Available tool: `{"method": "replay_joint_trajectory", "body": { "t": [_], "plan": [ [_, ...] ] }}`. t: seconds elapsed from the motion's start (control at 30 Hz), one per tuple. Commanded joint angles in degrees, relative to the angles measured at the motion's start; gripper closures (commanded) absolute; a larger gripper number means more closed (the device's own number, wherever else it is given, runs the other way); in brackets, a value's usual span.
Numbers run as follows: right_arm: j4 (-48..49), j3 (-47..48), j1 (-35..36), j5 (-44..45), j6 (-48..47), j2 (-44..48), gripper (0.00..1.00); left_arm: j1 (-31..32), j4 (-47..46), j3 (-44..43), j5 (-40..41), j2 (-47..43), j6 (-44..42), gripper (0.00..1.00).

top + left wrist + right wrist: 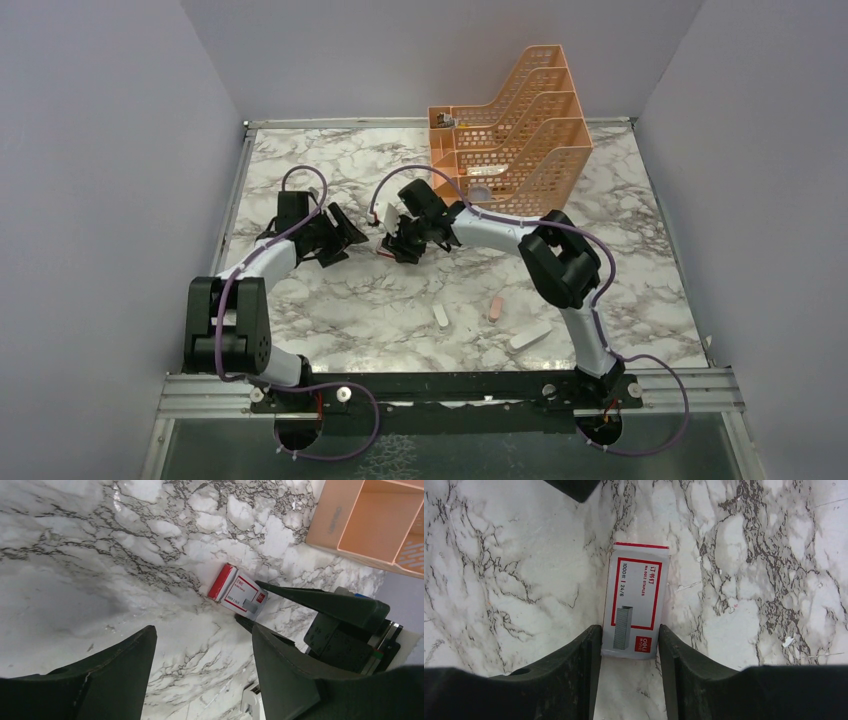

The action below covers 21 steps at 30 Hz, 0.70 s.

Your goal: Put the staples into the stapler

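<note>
Up close, the right gripper (pixel 630 632) is narrowed to the width of the staple box (pixel 636 590), gripping both long sides at its near end. The box lies flat on the marble surface (pixel 499 555). It is probably light, stiff card that could crush or slip, so those long edges look like the best hold. Just beside it, the left gripper (pixel 202 632) hangs wide and empty. Farthest back stands an orange file rack (pixel 520 130).

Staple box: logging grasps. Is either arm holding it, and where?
The right fingers pinch the box by its long sides at one end; the left gripper holds nothing.
</note>
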<state>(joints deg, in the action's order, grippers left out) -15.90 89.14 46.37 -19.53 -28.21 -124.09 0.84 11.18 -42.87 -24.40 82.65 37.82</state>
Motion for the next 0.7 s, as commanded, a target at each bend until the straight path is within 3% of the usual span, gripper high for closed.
{"method": "replay_joint_trajectory", "body": {
  "t": [0.0,0.2,0.43,0.67],
  "plan": [
    [4.6,-3.0,-0.6,-1.3,-0.9,0.2,0.53,-0.3,-9.0,1.1,-7.3,3.3,3.4,0.30],
    [6.4,-4.3,-0.7,-4.0,-0.6,0.9,0.53,-0.3,-16.3,1.4,-10.1,7.7,5.7,0.31],
    [5.2,-4.0,-1.0,-6.1,-1.6,0.0,0.53,-0.3,-27.4,4.3,-10.4,12.2,8.1,0.44],
    [4.6,-3.5,-1.1,-7.3,-1.8,-0.7,0.53,0.7,-28.9,3.5,-11.8,16.3,7.4,0.58]
  ]
}}
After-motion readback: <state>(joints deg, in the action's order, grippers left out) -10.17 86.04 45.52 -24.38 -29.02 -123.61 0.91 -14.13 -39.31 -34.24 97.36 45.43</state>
